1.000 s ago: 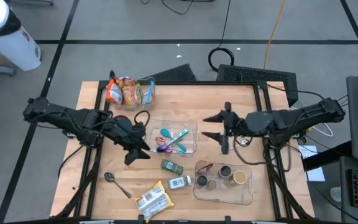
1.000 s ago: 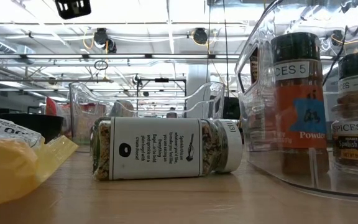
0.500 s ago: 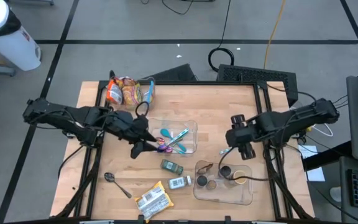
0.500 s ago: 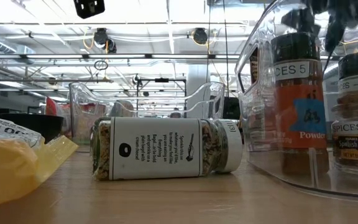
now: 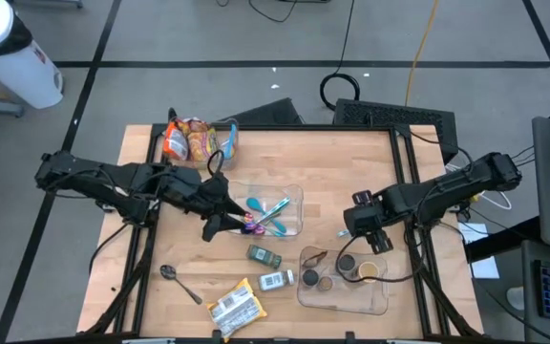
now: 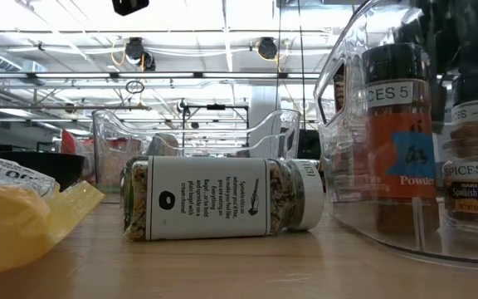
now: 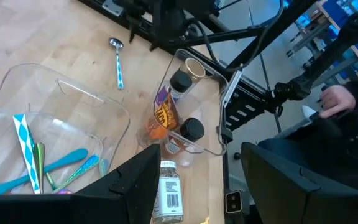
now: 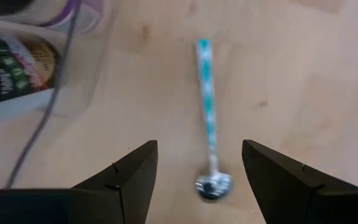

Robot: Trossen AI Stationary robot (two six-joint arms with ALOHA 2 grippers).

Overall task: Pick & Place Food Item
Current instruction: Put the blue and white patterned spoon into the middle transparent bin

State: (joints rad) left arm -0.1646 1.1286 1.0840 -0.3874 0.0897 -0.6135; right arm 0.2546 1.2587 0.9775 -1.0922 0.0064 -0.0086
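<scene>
R gripper (image 8: 194, 171) open, empty, above a teal-handled spoon (image 8: 208, 140) beside the spice bin (image 5: 378, 296). L gripper (image 7: 194, 171) open, over utensil tray (image 5: 294, 196). Spice jar (image 6: 222, 199) lies on table (image 5: 332, 158); bin jars partly cut off in low view.

The high view looks straight down on the whole table (image 5: 351, 162) from well above. The low view sits at tabletop level, very near a lying jar (image 6: 222, 199), facing the room behind. The left wrist view looks across the table at a bin (image 7: 194, 106) of jars, which the high and low views share. The right wrist view looks down, close, on a spoon (image 8: 209, 134).
</scene>
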